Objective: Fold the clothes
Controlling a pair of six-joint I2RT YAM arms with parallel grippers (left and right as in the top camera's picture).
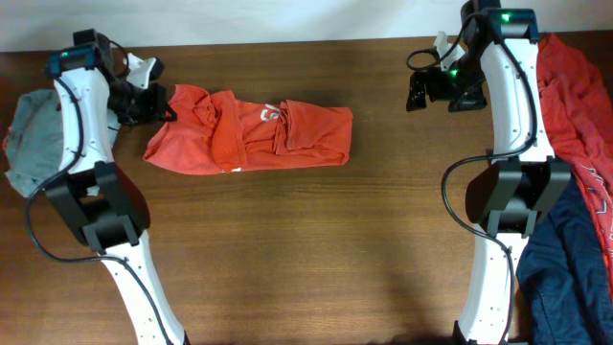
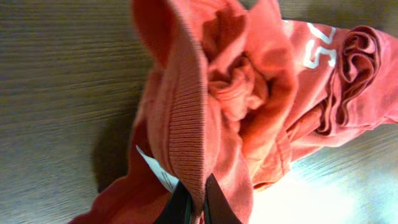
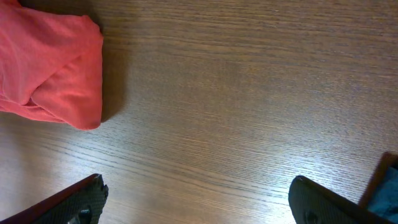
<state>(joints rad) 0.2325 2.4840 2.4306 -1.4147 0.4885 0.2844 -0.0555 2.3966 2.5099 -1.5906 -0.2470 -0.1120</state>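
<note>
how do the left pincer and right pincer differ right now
The left pincer is shut on the orange-red T-shirt at a ribbed edge; the right pincer is open and empty. The left pincer is at the shirt's left end; the right pincer hangs over bare table beyond it. Both are near the table's far edge.

Soft, even light falls from above on the table (image 1: 316, 240), shadows faint. In the left wrist view glare whitens the wood at lower right, and the near shirt (image 2: 205, 124) is slightly blurred
</note>
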